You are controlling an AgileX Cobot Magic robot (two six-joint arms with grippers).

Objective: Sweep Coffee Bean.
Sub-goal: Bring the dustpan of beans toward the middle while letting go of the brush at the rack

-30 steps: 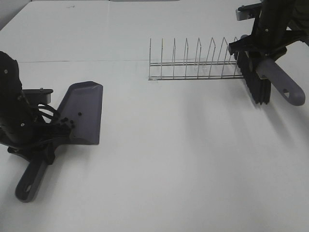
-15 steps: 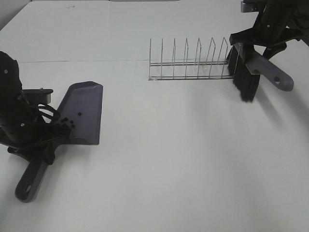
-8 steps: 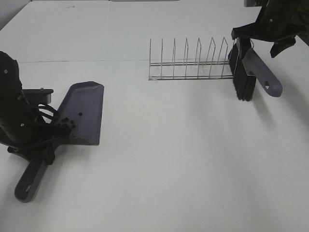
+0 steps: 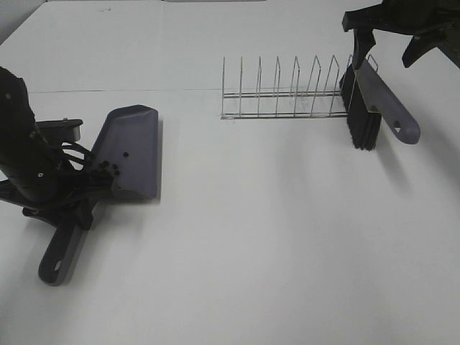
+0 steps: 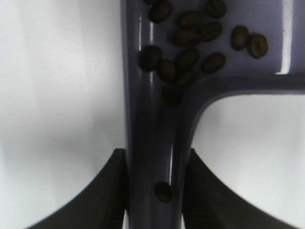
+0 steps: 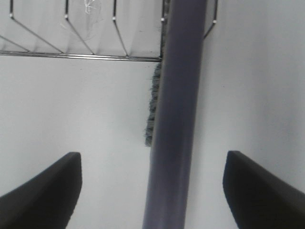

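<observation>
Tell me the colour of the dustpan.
The dustpan is dark bluish grey; the left wrist view shows it best.

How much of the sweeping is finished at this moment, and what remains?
Done: the coffee beans lie in the dustpan, and none show on the table. The brush leans at the end of the wire rack; the right gripper hangs open, apart from it. In hand: the left gripper is shut on the dustpan handle. Left: probably only putting the dustpan away.
</observation>
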